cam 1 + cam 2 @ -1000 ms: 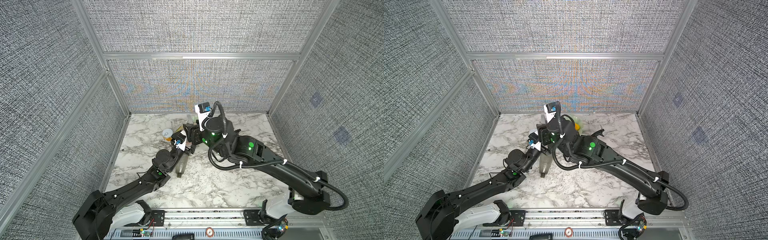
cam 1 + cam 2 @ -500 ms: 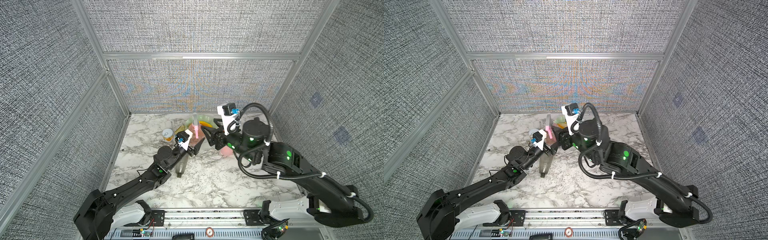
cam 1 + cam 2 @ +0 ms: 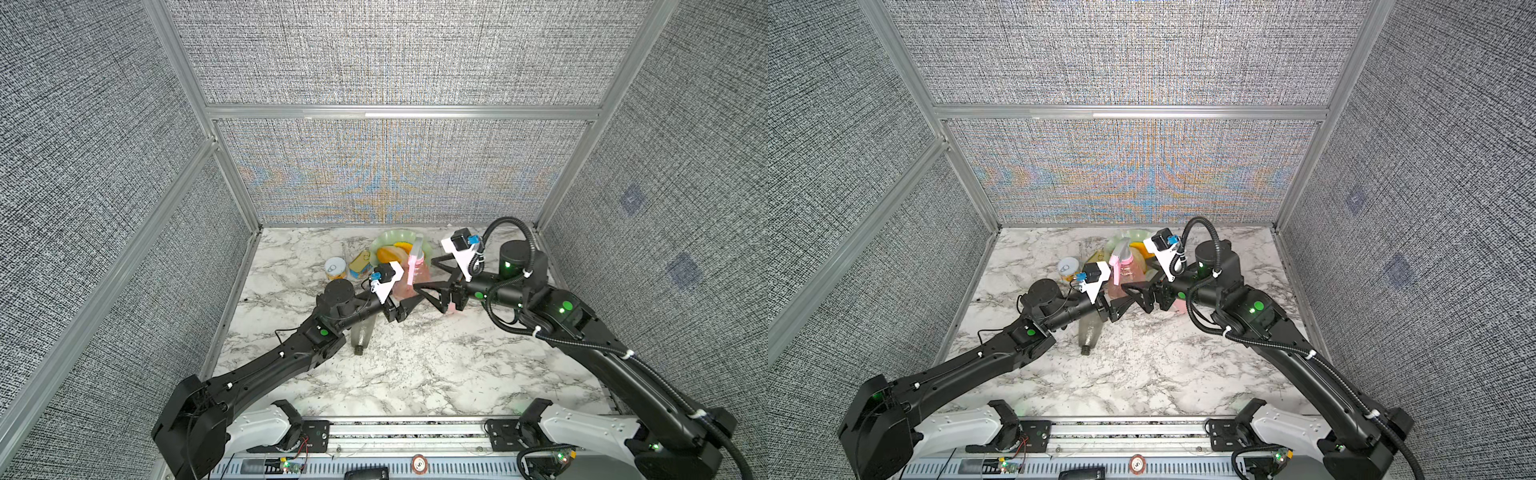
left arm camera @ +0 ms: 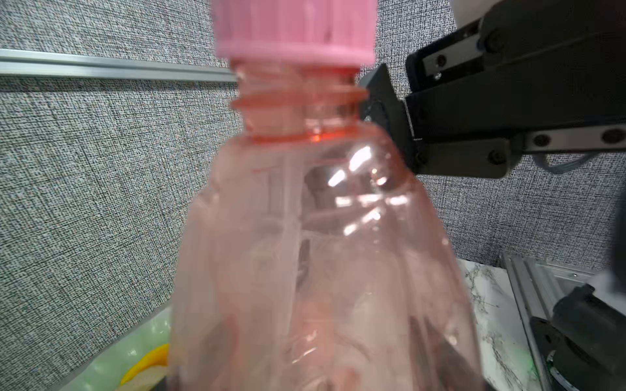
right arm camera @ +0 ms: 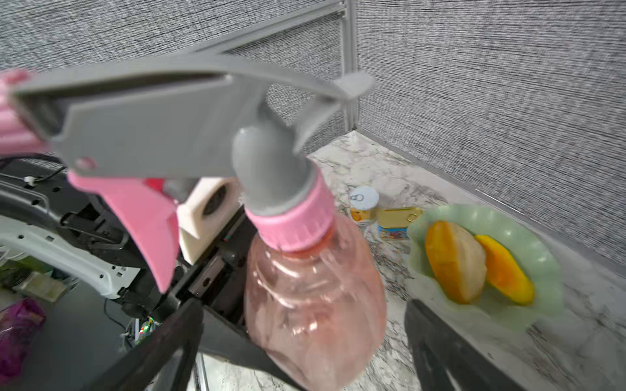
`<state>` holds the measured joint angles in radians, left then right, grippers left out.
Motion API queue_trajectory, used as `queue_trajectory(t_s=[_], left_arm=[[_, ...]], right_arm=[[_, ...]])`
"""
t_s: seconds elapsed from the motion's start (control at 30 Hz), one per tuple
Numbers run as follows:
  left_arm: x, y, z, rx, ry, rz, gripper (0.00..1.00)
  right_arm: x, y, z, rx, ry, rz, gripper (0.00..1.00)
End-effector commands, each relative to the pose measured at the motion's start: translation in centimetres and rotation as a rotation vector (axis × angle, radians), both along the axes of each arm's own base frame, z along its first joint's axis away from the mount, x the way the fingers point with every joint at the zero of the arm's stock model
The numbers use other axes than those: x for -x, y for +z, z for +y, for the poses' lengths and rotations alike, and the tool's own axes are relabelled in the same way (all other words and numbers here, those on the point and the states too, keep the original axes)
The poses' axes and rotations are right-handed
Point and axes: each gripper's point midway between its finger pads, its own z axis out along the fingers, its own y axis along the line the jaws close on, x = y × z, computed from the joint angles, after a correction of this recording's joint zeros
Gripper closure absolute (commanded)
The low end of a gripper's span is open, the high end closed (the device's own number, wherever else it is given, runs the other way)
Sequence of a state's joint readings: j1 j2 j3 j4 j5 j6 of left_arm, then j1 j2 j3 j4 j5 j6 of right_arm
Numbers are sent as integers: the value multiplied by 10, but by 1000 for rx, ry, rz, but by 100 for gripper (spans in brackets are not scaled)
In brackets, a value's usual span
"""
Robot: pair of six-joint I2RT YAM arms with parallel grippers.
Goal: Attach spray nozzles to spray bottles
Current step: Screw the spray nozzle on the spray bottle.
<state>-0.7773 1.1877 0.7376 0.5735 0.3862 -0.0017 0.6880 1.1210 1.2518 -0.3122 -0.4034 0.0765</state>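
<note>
Above the table: a pink bottle [image 5: 315, 304] is held upright in the air on the robot's side of the dish, with a nozzle [image 5: 162, 125] on top.
pink bottle: clear, rose-tinted thin plastic; pear-shaped, creased and glinting, narrowing to a ringed neck.
nozzle: matt grey trigger head with a long flat hood, a pink trigger and a pink tip. Its ribbed pink collar sits on the neck, and a thin pale dip tube [image 4: 292, 210] runs down inside the bottle.
left gripper [image 3: 409, 306]: black jaws closed part-way onto the pink bottle's lower body, holding it.
right gripper [image 3: 427, 274]: jaws spread wide, facing the pink bottle and gripping nothing; one fingertip [image 4: 377, 98] is close by the neck.
grey bottle [image 3: 361, 332]: smoky see-through plastic, lying on its side under the left arm [image 3: 291, 357]. It is farther from the dish than the pink bottle, neck pointing away from the dish.
dish: pale green, glossy, scallop-rimmed, holding orange-and-cream fruit wedges [image 5: 454, 260].
round can [image 5: 364, 199]: ring-pull lid, near the dish.
flat tin [image 5: 396, 220]: gold lid, just beside the dish.
table [image 3: 415, 374]: smooth white marble pattern, grey veins.
walls [image 3: 395, 62]: coarse grey woven panels in aluminium frames.
</note>
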Motion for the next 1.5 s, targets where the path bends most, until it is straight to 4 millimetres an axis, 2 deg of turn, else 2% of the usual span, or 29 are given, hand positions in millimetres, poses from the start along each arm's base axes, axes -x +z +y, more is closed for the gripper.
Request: queue_trajectory(t_s=[0.0, 0.03, 0.23, 0.43, 0.53, 0.67, 0.8, 0.93, 1.1, 1.33, 1.47], left_arm=[[5, 3, -2, 13, -35, 5, 27], [6, 3, -2, 16, -37, 4, 27], [7, 8, 0, 26, -35, -5, 26], [3, 10, 2, 35, -7, -6, 25], [1, 11, 4, 40, 12, -8, 23], [-3, 12, 6, 50, 36, -9, 19], [-6, 12, 9, 63, 56, -6, 11], [-5, 12, 11, 79, 60, -4, 3], [-6, 15, 18, 139, 87, -17, 2], [-7, 38, 44, 279, 191, -75, 6], [-3, 44, 44, 300, 171, -82, 6]], right_arm=[[0, 13, 16, -74, 77, -31, 4], [-5, 10, 19, -82, 68, -20, 1], [-16, 4, 30, -125, 65, 24, 1], [-12, -2, 39, -149, 117, 61, 21], [-11, -4, 40, -155, 124, 71, 26], [-7, 2, 41, -186, 133, 67, 33], [-7, 9, 41, -203, 121, 48, 34], [-11, 24, 37, -224, 90, 12, 34], [-16, 41, 36, -255, 68, -13, 34], [-15, 33, 44, -267, 83, 27, 34], [-14, 31, 50, -256, 86, 31, 34]])
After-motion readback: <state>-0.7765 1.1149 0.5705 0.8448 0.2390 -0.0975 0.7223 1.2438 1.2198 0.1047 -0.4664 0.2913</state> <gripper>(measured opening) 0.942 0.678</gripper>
